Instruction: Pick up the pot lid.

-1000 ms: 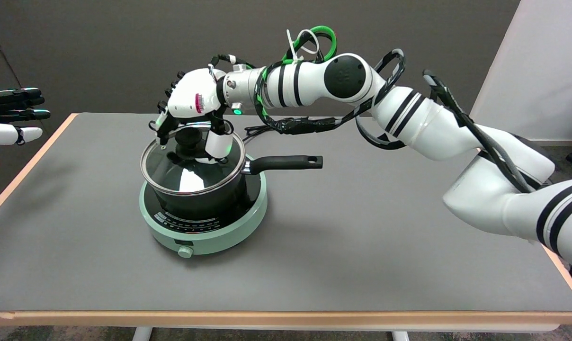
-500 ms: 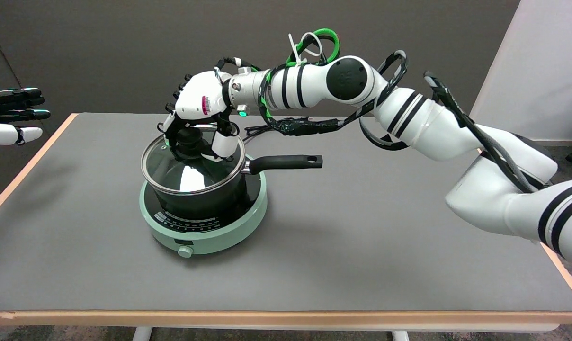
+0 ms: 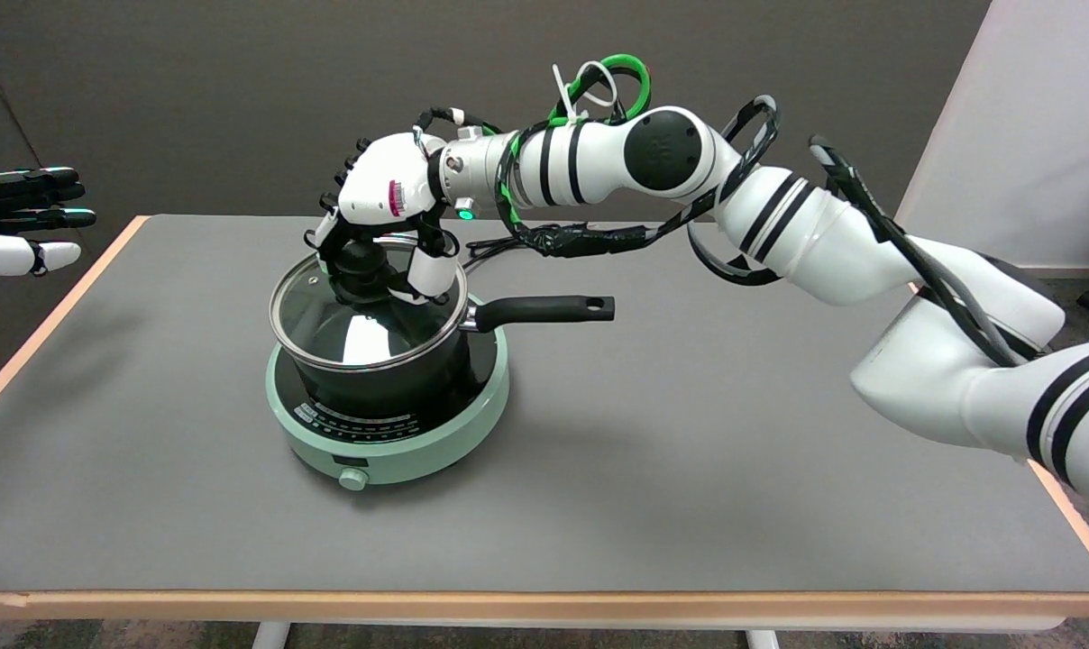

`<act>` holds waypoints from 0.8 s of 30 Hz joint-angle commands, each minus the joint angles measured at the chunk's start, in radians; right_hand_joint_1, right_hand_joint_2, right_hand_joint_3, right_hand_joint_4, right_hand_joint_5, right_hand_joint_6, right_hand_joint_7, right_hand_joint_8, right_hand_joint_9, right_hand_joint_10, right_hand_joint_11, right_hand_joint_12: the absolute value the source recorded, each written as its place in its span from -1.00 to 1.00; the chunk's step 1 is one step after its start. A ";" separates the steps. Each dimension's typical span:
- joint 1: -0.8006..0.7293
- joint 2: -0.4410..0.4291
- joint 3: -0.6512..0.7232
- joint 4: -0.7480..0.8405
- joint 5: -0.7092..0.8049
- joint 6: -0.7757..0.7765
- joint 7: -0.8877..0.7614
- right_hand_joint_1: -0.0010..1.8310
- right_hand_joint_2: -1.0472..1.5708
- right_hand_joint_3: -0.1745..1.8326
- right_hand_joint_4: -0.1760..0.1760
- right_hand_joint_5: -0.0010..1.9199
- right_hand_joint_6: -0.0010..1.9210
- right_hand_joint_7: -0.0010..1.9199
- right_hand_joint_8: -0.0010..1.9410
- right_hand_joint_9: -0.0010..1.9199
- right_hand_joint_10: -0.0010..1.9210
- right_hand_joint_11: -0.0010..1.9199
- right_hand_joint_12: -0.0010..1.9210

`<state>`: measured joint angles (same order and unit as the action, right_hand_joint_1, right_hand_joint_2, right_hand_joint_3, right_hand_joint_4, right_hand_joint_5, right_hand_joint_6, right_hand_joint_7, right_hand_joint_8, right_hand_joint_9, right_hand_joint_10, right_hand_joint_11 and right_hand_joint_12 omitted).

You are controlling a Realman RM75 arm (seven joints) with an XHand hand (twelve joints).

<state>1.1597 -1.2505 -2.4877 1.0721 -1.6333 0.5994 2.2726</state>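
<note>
One robot hand (image 3: pixel 384 236) round knob of 1 pot lid (image 3: pixel 355 320), 1 pot (image 3: pixel 436 361).

There is a single view, from a head camera set above the near side of the table (image 3: pixel 689 505), looking down and across it toward a dark back wall (image 3: pixel 238 90). It stands far enough back to take in the whole width of the tabletop, with the near edge along the bottom of the picture and the far edge about a third of the way down. The right arm (image 3: pixel 815 234) enters from the lower right corner. With no second view, nothing is shared.
</note>
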 commanded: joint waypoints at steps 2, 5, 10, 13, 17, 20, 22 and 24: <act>-0.004 -0.001 -0.003 0.012 0.026 -0.013 0.001 -0.05 0.33 0.07 1.00 -0.30 0.03 -0.13 -0.29 -0.18 -0.22 -0.47 -0.26; -0.006 -0.001 -0.003 0.019 0.034 -0.014 0.004 -0.01 0.59 -0.39 1.00 -0.22 0.48 -0.11 -0.11 -0.15 -0.04 -0.45 -0.20; -0.012 -0.004 -0.003 0.024 0.037 -0.024 0.006 0.28 0.59 -0.48 0.15 -0.21 0.48 -0.05 0.19 -0.13 0.16 -0.42 -0.14; -0.014 -0.003 -0.003 0.028 0.037 -0.025 0.006 0.29 0.57 -0.44 0.13 -0.21 0.48 -0.04 0.21 -0.10 0.24 -0.40 -0.12; -0.015 0.000 -0.003 0.029 0.047 -0.028 0.006 0.28 0.57 -0.41 0.10 -0.23 0.49 -0.05 0.28 -0.11 0.37 -0.39 -0.11; -0.015 0.002 -0.003 0.029 0.056 -0.032 0.006 0.28 0.57 -0.39 0.02 -0.25 0.48 -0.06 0.32 -0.14 0.51 -0.37 -0.11; -0.017 0.004 -0.003 0.029 0.058 -0.035 0.004 0.28 0.57 -0.39 -0.03 -0.25 0.48 -0.06 0.33 -0.14 0.59 -0.35 -0.10; -0.018 0.007 -0.003 0.029 0.058 -0.036 0.004 0.29 0.57 -0.40 -0.08 -0.26 0.47 -0.05 0.33 -0.14 0.64 -0.34 -0.10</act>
<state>1.1487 -1.2506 -2.4910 1.0926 -1.5999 0.5816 2.2761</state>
